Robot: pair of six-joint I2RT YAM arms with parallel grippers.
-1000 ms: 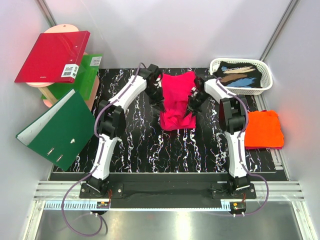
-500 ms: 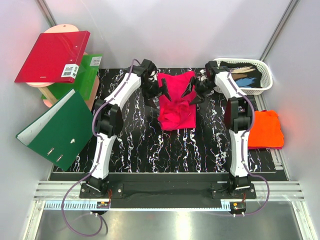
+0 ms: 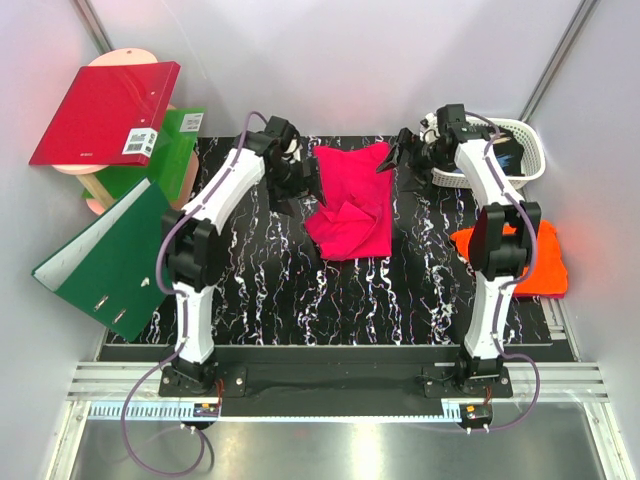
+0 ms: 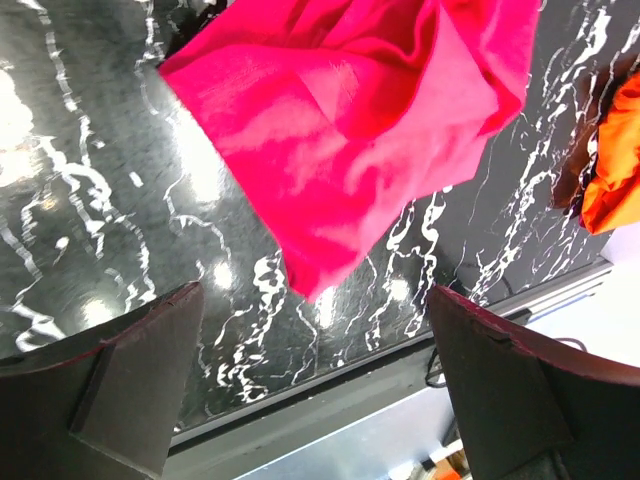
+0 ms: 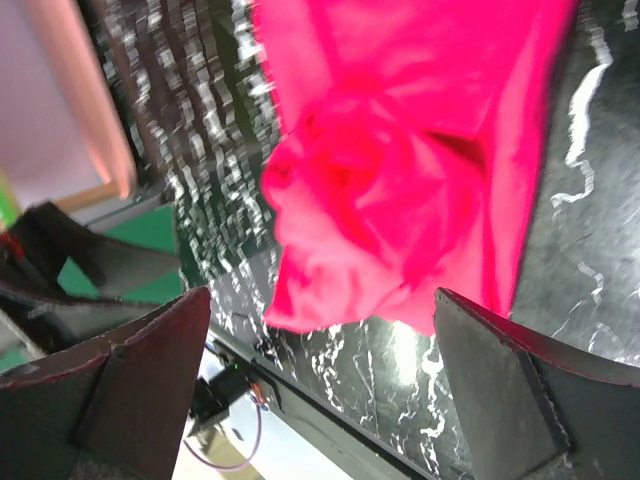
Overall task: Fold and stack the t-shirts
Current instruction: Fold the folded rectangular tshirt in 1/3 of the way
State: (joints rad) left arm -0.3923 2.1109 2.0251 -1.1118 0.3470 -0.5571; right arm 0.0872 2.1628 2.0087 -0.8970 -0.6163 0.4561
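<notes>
The magenta-pink t-shirt (image 3: 350,205) lies crumpled and partly folded on the black marbled table (image 3: 300,290); to its near left an open green binder (image 3: 120,260) lies well apart; to its right the orange t-shirt (image 3: 545,260) lies folded, partly behind the right arm; the left gripper (image 4: 312,300) hangs just off the pink shirt's far-left edge, fingers spread wide, holding nothing; the right gripper (image 5: 322,295) hangs off its far-right corner, equally wide and empty; farther right stands a white basket (image 3: 540,160); far left, a red binder (image 3: 105,110).
</notes>
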